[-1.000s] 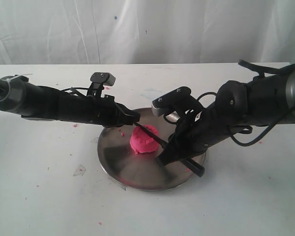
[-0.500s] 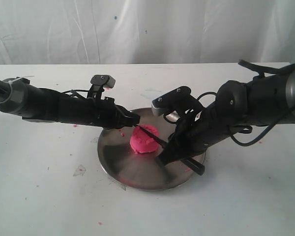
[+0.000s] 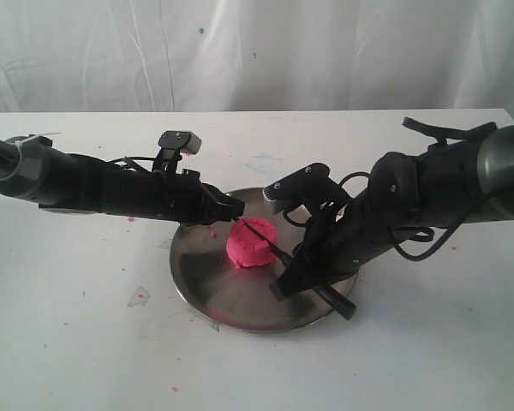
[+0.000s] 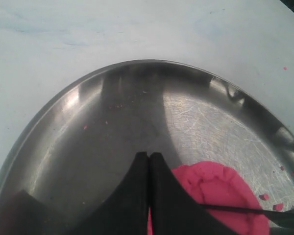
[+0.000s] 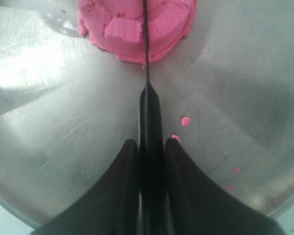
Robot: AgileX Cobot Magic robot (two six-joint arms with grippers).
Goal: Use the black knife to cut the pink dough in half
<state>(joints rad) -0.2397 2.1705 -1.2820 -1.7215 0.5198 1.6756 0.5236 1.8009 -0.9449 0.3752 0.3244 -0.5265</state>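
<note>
Dough (image 3: 251, 243) sits mid-plate (image 3: 207, 295). My right fingers (image 5: 152, 147) clamp knife (image 5: 146, 95), blade across dough top. My left fingers (image 4: 149, 161) pressed together, empty, at knife's tip by dough's back-left edge. Risk: dough slides on slick steel, cut lands off-centre; handle twists in grip.

Left arm stretched low and near level, its left gripper (image 3: 234, 205) just beside the pink dough (image 3: 251, 242) with both fingers (image 4: 137, 196) pressed together, nothing between them. Right arm bent at the elbow, angled down toward the pink dough; right gripper (image 3: 284, 282) clamped on the handle of the black knife (image 5: 148, 142), blade resting across the dough's top.
</note>
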